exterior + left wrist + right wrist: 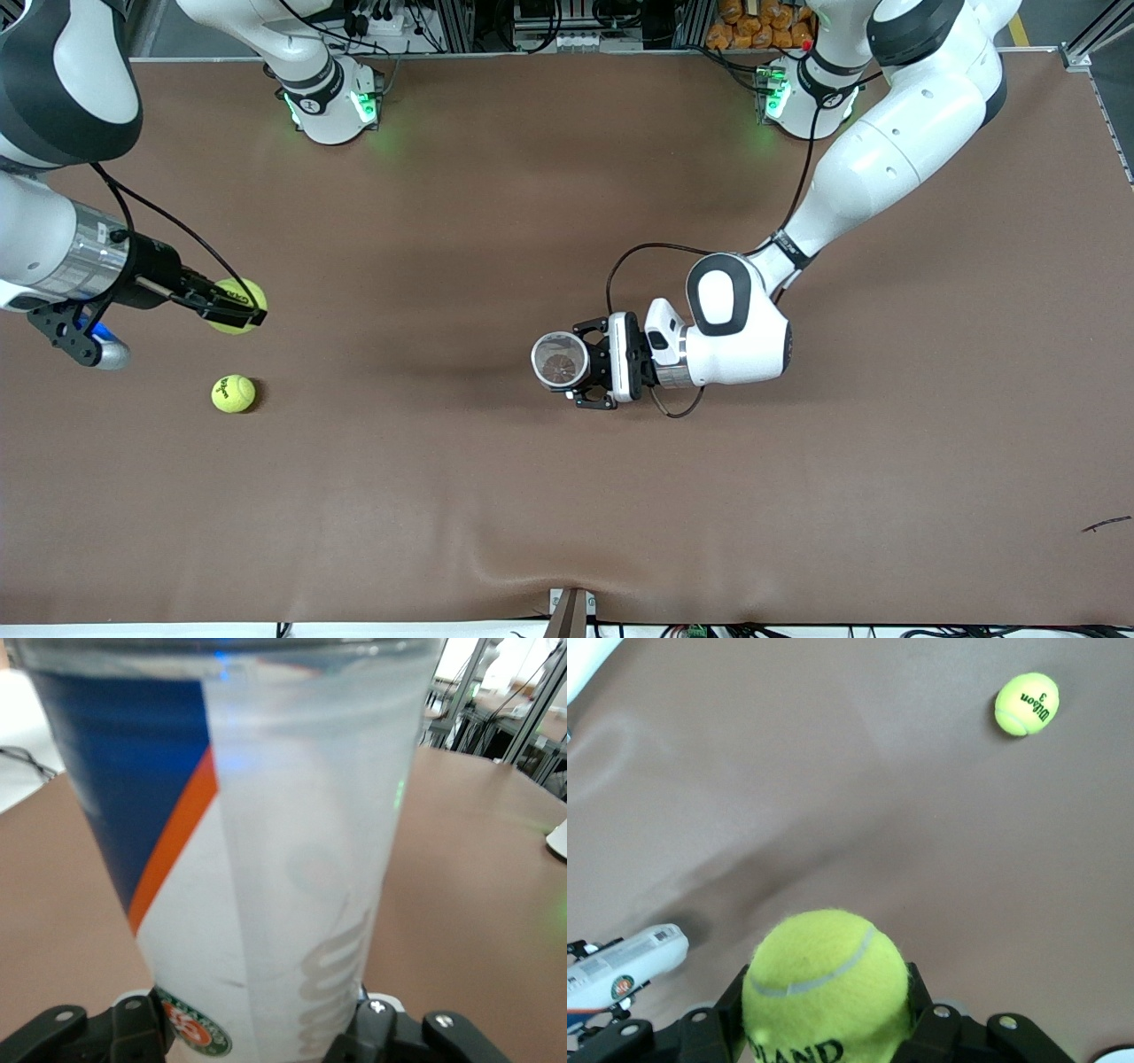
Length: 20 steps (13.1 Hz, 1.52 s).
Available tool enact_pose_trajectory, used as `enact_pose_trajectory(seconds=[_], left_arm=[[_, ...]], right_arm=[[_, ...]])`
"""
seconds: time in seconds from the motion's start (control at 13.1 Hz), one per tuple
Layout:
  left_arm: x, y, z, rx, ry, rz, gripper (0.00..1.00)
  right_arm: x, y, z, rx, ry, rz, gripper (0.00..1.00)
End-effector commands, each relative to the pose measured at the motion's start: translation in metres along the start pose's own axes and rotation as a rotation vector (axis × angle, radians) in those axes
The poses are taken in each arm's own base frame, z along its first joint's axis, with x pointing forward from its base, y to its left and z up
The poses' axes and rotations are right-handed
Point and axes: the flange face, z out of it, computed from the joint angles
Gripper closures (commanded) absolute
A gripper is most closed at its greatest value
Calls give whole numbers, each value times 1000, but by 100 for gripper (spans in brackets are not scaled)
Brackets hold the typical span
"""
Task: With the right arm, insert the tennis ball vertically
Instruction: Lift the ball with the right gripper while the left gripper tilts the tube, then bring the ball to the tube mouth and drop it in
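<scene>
My right gripper (237,310) is shut on a yellow tennis ball (236,302) above the table at the right arm's end. The right wrist view shows that ball (827,983) clamped between the black fingers (718,1010). A second tennis ball (233,393) lies loose on the table; it also shows in the right wrist view (1027,703). My left gripper (585,363) is shut on a clear ball can (560,361) with a blue, orange and white label, held upright mid-table, its open mouth up. The can (266,842) fills the left wrist view.
The brown table mat (567,496) is bare between the can and the balls. The two arm bases (332,106) stand along the table edge farthest from the front camera. A small dark mark (1106,525) lies at the lower right in the front view.
</scene>
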Motion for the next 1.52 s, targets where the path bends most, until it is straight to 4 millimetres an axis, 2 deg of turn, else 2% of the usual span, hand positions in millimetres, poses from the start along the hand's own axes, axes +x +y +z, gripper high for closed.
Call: enact_pose_trajectory(seconds=[0.0, 0.08, 0.23, 0.38, 0.46, 0.61, 0.76, 0.91, 1.07, 1.45], left_arm=[[-9, 9, 14, -13, 78, 39, 30], [-15, 15, 25, -20, 97, 24, 30], [-7, 38, 56, -20, 98, 0, 30], [-4, 58, 81, 48, 24, 19, 31], [-3, 65, 89, 62, 6, 24, 32], [-5, 69, 89, 73, -20, 46, 33], [-12, 71, 90, 74, -35, 74, 33], [-18, 78, 96, 87, -60, 81, 33], [-19, 91, 109, 119, -95, 86, 34], [-39, 107, 119, 117, -111, 42, 34]], right_arm=[[8, 3, -1, -1, 4, 18, 68], [5, 1, -1, -6, -3, 16, 68], [-9, -15, -1, -6, -8, -7, 68], [-31, -41, 6, -8, -16, -42, 68], [-50, -62, 14, -25, -17, -32, 68], [-77, -94, 36, -50, -23, 31, 68], [-122, -133, 60, -114, 18, 40, 68], [-153, -154, 73, -136, 23, 60, 68], [-178, -172, 95, -161, 19, 92, 68], [-182, -203, 155, -142, 51, 181, 68]])
